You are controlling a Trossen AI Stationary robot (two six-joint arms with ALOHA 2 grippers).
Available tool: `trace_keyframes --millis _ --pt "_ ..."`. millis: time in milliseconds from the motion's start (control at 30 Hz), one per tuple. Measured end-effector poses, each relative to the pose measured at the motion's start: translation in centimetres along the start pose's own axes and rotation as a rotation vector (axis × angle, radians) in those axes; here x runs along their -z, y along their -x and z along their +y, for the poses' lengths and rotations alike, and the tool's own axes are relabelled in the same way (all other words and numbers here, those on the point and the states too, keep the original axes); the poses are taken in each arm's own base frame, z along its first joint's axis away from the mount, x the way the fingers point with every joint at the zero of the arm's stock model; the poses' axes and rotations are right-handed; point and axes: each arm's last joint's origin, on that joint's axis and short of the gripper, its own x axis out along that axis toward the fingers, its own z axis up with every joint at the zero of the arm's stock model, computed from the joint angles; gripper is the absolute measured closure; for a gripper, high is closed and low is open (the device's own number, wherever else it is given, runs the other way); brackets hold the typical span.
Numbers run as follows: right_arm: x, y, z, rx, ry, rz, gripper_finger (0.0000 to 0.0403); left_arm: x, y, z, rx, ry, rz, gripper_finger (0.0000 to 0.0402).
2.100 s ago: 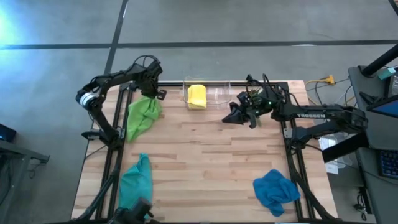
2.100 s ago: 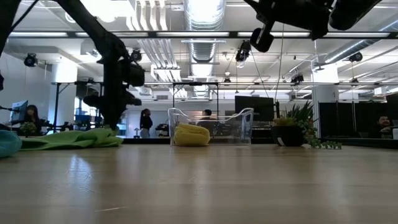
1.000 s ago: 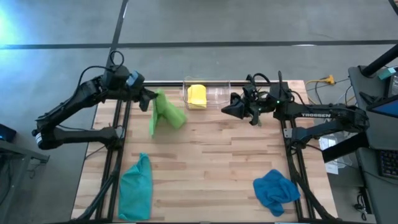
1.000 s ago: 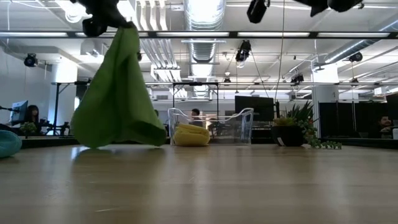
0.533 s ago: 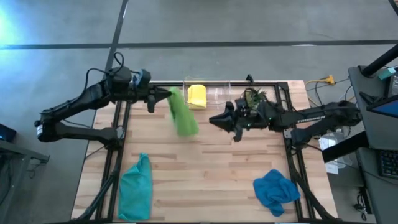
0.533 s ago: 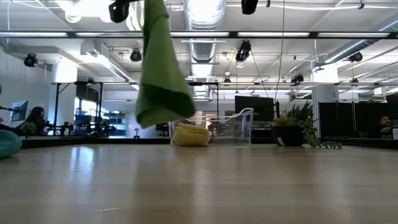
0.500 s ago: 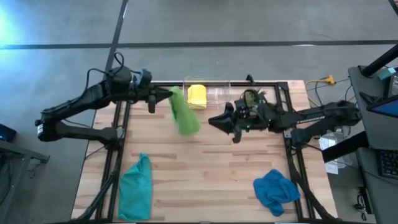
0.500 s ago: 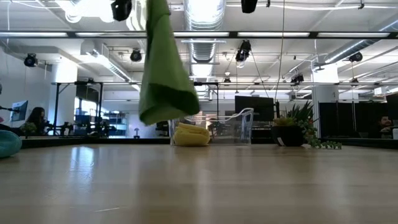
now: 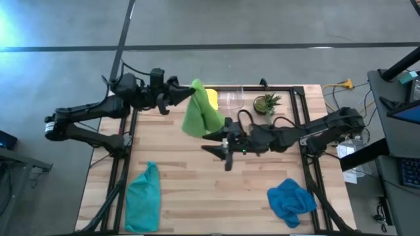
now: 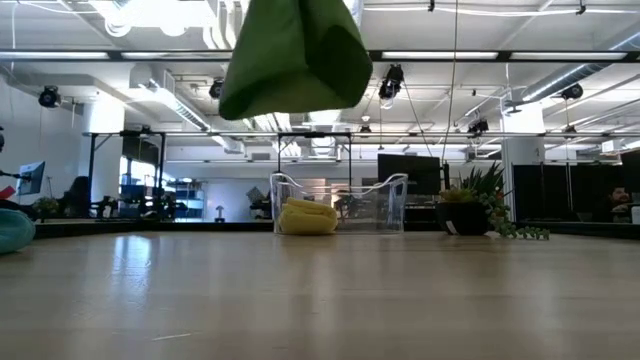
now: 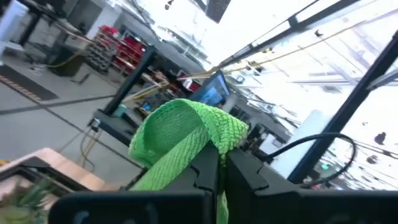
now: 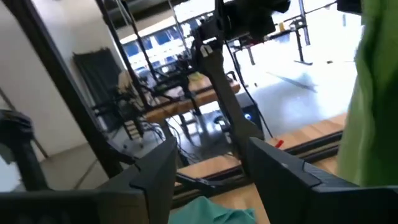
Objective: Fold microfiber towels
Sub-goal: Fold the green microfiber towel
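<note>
A: Where is the lime green towel (image 9: 199, 115)?

B: In the air above the worktop (image 9: 216, 183), hanging from the left claw (image 9: 186, 94). The low view shows its lower edge well clear of the wood, higher than the clear bin (image 10: 340, 205).

A: How does the left claw hold it?

B: Its two fingers (image 11: 208, 171) are pressed together on a fold of the cloth; the left wrist view shows green fabric bunched over the fingertips. That claw sits just beside the clear bin, on the bin's left-arm side.

A: And the right claw (image 9: 216, 145)?

B: It is spread wide and holds nothing. The right wrist view shows the two fingers (image 12: 155, 171) well apart with a gap between them. From above it lies beside the hanging lime cloth, near the bin and toward the middle of the worktop.

A: The other towels?

B: The yellow towel (image 9: 211, 98) lies folded inside the clear bin, partly hidden by the lime one from above; the low view shows it resting on the bin floor. The teal towel (image 9: 144, 193) lies crumpled at the worktop's near edge on the left arm's side, well away from the bin. The blue towel (image 9: 291, 200) lies crumpled at the near corner on the right arm's side.

A: Anything else by the bin?

B: A small potted plant (image 9: 265, 103) stands just beside it, on the right arm's side.
</note>
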Motion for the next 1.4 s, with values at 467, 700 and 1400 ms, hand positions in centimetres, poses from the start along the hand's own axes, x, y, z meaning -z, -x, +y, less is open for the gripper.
trace_keyframes --millis 467,700,1400 --pt "-2.8 0.2 0.1 0.121 0.085 0.279 0.0215 3.1 -1.6 -1.2 0.107 0.056 0.152 0.0401" --pt "-3.2 1.9 -0.5 0.199 0.139 0.344 0.0215 3.1 -1.3 -1.8 0.21 0.061 0.216 0.0401" --pt "-2.6 2.4 -1.1 0.231 0.25 0.434 0.0216 3.2 -1.2 -2.3 0.291 0.081 0.276 0.0401"
